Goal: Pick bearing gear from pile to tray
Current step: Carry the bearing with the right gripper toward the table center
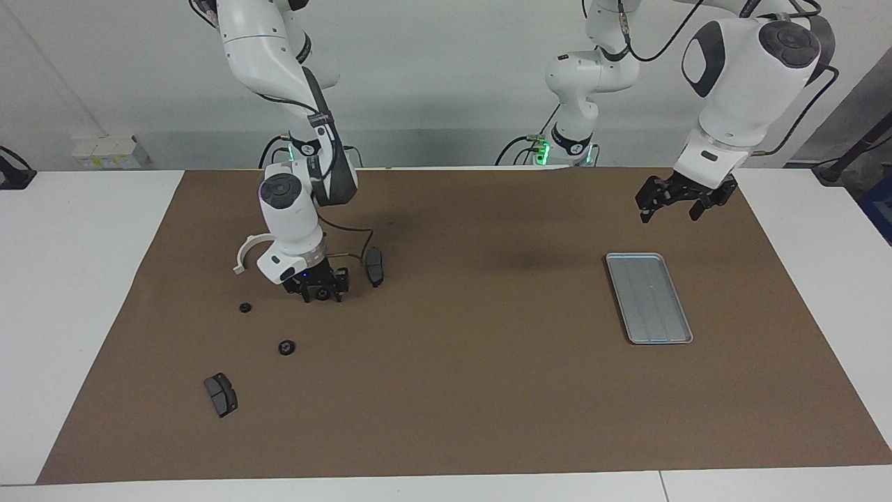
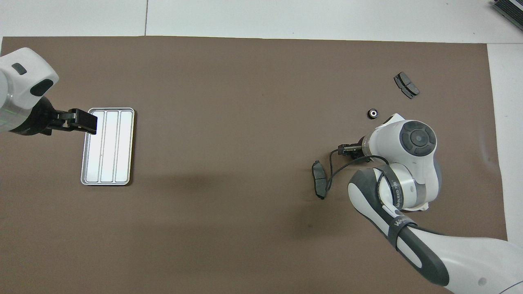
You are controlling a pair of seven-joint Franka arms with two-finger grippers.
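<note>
My right gripper point(image 1: 322, 295) is down on the brown mat, open, with a small black bearing gear point(image 1: 322, 294) between its fingers, which stand narrower than before. In the overhead view the right gripper point(image 2: 350, 150) mostly hides that gear. Two more gears point(image 1: 245, 307) point(image 1: 286, 346) lie loose in the pile, farther from the robots. The silver tray point(image 1: 648, 298) lies toward the left arm's end of the table, with nothing in it. My left gripper point(image 1: 669, 215) hangs open in the air over the mat by the tray's edge point(image 2: 86, 145) and waits.
One dark brake pad point(image 1: 375, 265) lies right beside the right gripper, with the arm's cable looping over the mat next to it. A second brake pad point(image 1: 221, 394) lies farther from the robots. A white curved bracket point(image 1: 244, 252) sits by the right wrist.
</note>
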